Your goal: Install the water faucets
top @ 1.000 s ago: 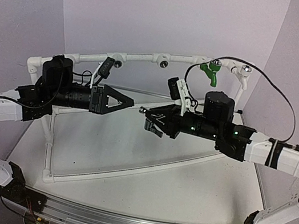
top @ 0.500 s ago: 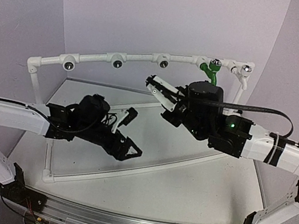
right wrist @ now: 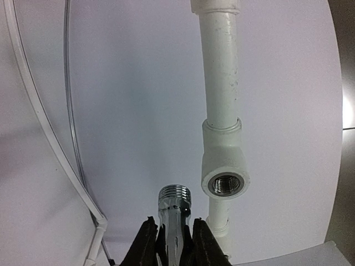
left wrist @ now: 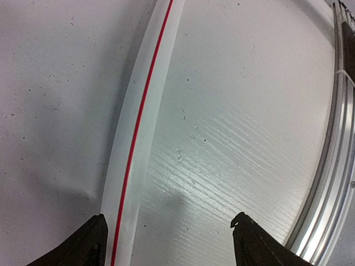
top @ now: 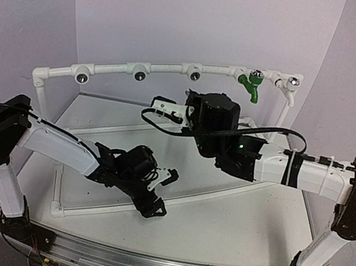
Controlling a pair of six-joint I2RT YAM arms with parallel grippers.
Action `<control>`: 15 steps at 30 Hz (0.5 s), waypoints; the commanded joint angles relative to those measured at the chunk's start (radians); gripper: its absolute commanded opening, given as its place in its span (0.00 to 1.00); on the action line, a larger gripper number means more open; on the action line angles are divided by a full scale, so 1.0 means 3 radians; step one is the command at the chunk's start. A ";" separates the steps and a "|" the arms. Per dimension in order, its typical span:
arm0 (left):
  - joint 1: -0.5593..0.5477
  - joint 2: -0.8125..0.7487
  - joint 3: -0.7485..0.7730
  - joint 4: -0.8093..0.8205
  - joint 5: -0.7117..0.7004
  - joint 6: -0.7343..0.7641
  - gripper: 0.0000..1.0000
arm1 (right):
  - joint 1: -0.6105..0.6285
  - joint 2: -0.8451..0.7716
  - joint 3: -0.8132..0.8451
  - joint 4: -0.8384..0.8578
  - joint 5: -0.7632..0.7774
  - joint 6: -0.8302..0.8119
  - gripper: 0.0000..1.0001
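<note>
The left gripper (top: 161,193) hangs low over the table (top: 249,235), jaws wide apart with nothing between them. Its wrist view cuts off all but the fingertips (left wrist: 91,244), which sit above a white strip (left wrist: 138,138) with a red line. The right gripper (right wrist: 173,238) clamps the silver faucet (right wrist: 175,200). Only the faucet's threaded end shows; the fingers hide the rest. It sits just beside a threaded socket (right wrist: 223,183) of the pipe frame (top: 169,68), not touching. From above it is too small to make out. At the frame's right end sit a green faucet (top: 250,87) and a white faucet (top: 286,89).
</note>
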State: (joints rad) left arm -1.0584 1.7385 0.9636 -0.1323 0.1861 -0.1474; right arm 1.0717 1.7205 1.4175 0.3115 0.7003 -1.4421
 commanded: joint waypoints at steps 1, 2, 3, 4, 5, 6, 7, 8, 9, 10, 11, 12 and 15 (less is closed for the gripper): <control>-0.0065 0.0184 0.0161 -0.0014 -0.0080 0.0328 0.76 | -0.0077 0.0050 0.0056 0.0810 0.0032 -0.0644 0.00; -0.0071 0.0206 0.0162 -0.0014 -0.0087 0.0354 0.74 | -0.0095 0.0061 0.0066 0.0861 0.0002 -0.0700 0.00; -0.0070 0.0228 0.0165 -0.0014 -0.0097 0.0375 0.71 | -0.0112 0.0069 0.0070 0.0875 -0.0023 -0.0736 0.00; -0.0070 0.0250 0.0169 -0.0014 -0.0109 0.0391 0.68 | -0.0124 0.0073 0.0065 0.0897 -0.0048 -0.0774 0.00; -0.0071 0.0269 0.0175 -0.0014 -0.0122 0.0402 0.66 | -0.0130 0.0074 0.0057 0.0933 -0.0079 -0.0817 0.00; -0.0072 0.0288 0.0168 -0.0014 -0.0155 0.0406 0.63 | -0.0141 0.0075 0.0047 0.0949 -0.0105 -0.0845 0.00; -0.0071 0.0309 0.0166 -0.0015 -0.0174 0.0418 0.59 | -0.0155 0.0077 0.0047 0.0955 -0.0133 -0.0859 0.00; -0.0071 0.0337 0.0167 -0.0016 -0.0189 0.0439 0.56 | -0.0174 0.0079 0.0051 0.0957 -0.0160 -0.0869 0.00; -0.0071 0.0360 0.0171 -0.0022 -0.0207 0.0457 0.53 | -0.0188 0.0088 0.0069 0.0957 -0.0172 -0.0879 0.00; -0.0072 0.0379 0.0168 -0.0037 -0.0219 0.0475 0.51 | -0.0201 0.0101 0.0088 0.0956 -0.0176 -0.0899 0.00; -0.0072 0.0396 0.0160 -0.0046 -0.0229 0.0482 0.50 | -0.0207 0.0111 0.0107 0.0954 -0.0175 -0.0923 0.00; -0.0072 0.0412 0.0154 -0.0059 -0.0239 0.0486 0.47 | -0.0210 0.0120 0.0126 0.0941 -0.0174 -0.0937 0.00; -0.0079 0.0452 0.0148 -0.0107 -0.0243 0.0571 0.39 | -0.0213 0.0163 0.0180 0.0893 -0.0167 -0.0946 0.00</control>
State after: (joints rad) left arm -1.0655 1.8303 1.0016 -0.1113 0.0788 -0.0164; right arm 1.0101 1.7500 1.4179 0.5197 0.6628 -1.6982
